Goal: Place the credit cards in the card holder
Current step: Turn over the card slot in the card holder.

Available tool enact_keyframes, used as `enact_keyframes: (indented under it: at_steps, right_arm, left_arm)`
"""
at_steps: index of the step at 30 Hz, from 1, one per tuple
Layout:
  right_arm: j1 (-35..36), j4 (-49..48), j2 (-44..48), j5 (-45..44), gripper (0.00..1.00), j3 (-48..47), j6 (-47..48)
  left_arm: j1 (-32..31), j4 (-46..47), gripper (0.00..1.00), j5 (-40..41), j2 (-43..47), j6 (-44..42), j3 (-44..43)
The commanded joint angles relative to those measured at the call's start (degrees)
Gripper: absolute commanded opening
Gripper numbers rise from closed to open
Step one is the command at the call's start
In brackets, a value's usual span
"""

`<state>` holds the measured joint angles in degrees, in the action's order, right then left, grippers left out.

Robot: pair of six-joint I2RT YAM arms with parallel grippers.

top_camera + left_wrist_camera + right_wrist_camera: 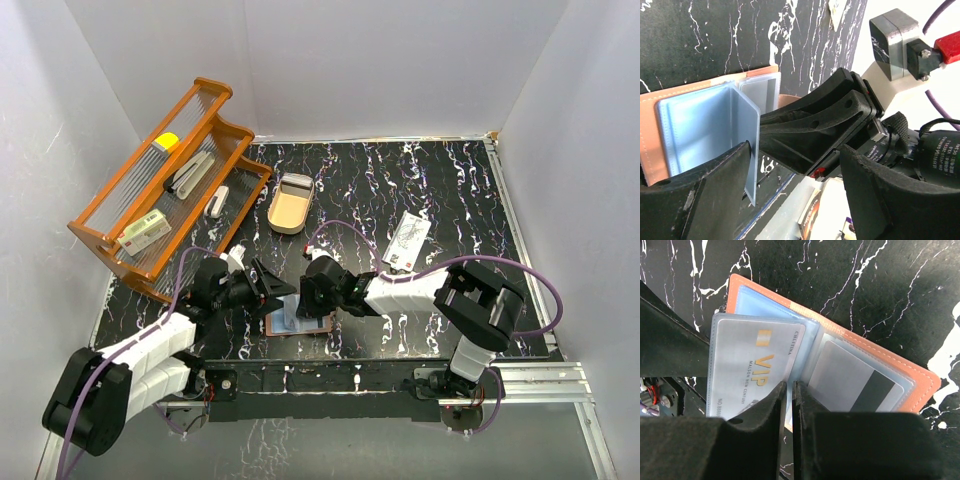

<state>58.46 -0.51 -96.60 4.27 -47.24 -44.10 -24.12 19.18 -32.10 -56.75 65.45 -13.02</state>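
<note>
The card holder [300, 322] lies open on the black marble table near the front edge, between my two grippers. In the right wrist view its orange-brown leather [880, 352] frames clear pockets: a pale blue VIP card [755, 365] sits in a raised leaf, and a grey card with a dark stripe [860, 385] in the pocket beside it. My right gripper [790, 385] is shut to a thin slit at that leaf's edge, with nothing visibly between the fingers. My left gripper [795, 170] is open, one finger against an upright clear leaf [747, 150]. A white flat packet [409, 240] with grey print lies farther right.
A large orange wire rack [160, 190] stands at the back left with a cream box [143, 232] and other small items in it. A tan oval tray [290, 202] sits behind the card holder. The table's front edge is just below the holder.
</note>
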Motion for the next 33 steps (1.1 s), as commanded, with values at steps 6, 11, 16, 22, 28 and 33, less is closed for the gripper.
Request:
enact_keyframes:
  at_steps: [6, 11, 16, 22, 28, 33]
  right_arm:
    - [0.23, -5.84, 1.53, -1.09, 0.11, 1.28, -0.61]
    - [0.25, -8.81, 2.8, -2.72, 0.13, 3.06, -1.3]
    - [0.23, -10.92, 4.7, -4.68, 0.13, 5.02, -1.75]
    - [0.25, -12.29, 6.62, -5.28, 0.13, 6.32, -1.25]
    - [0.21, -14.02, 5.91, -4.52, 0.14, 6.9, -1.38]
    - [0.19, -11.78, 9.08, -7.29, 0.13, 8.5, -1.44]
  left_arm:
    - [-0.9, 7.22, 0.7, -2.2, -2.58, 4.82, 1.54]
    - [-1.57, 9.43, 0.7, -2.4, -4.34, 6.23, 1.14]
    - [-2.13, 8.59, 0.7, -1.54, -4.95, 6.42, 0.59]
    - [-2.79, 9.57, 0.7, -0.44, -5.4, 7.33, 1.03]
    - [-4.62, 9.34, 0.7, 0.83, -5.53, 7.43, -0.5]
    - [-5.57, 8.32, 0.7, 1.8, -5.65, 7.32, -1.52]
